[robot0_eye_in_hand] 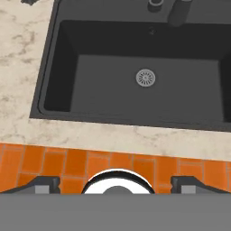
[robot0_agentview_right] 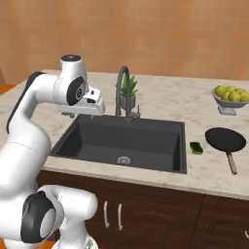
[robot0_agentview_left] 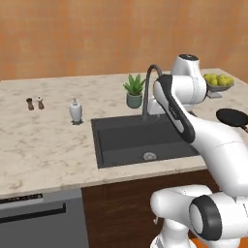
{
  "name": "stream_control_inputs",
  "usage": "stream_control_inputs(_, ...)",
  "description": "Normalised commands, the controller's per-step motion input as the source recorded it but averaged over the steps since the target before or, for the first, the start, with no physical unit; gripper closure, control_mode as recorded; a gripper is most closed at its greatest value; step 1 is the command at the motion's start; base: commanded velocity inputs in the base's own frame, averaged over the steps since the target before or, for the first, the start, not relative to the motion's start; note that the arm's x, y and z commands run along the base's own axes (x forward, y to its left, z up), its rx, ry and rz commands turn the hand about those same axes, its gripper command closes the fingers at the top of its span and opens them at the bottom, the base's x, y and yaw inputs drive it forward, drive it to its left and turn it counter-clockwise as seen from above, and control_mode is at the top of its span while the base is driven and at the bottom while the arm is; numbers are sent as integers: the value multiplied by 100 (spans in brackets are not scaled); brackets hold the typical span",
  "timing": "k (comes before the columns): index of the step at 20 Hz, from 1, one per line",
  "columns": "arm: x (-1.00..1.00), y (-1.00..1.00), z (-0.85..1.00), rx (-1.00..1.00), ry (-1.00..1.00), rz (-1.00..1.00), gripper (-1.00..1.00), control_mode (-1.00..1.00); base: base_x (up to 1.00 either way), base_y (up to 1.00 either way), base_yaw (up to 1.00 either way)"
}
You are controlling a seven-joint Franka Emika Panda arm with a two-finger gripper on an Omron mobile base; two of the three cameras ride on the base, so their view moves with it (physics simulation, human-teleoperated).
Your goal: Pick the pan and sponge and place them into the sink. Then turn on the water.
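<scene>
**Fingers apart, nothing held**

Fingers [robot0_eye_in_hand: 43, 184] stand wide in our hand view, above the floor in front of the sink. Right base view: pan [robot0_agentview_right: 225, 140] and sponge [robot0_agentview_right: 196, 148] wait right of the basin. Left base view: we judge the faucet [robot0_agentview_left: 147, 85] a collision risk when reaching across.

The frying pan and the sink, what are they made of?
The round black frying pan looks like dark matte metal, perhaps non-stick coated, since it shows no shine; its straight pale handle looks like wood by its light tan colour. The large dark grey sink looks like matte stone composite or coated metal, hard to say which; its round drain looks like shiny silver metal.
</scene>
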Motion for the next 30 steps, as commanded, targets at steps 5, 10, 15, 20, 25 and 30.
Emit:
stream_control_inputs(5,0,0,0,0,0,0,-100,100,-5,-48,-1)
stream_control_inputs(10,0,0,0,0,0,0,-100,100,4,-77,-3)
stream_control_inputs(15,0,0,0,0,0,0,-100,100,27,-59,-1)
stream_control_inputs(20,0,0,0,0,0,0,-100,100,35,-8,0)
stream_control_inputs(25,0,0,0,0,0,0,-100,100,56,0,0)
stream_control_inputs(30,0,0,0,0,0,0,-100,100,63,0,0)
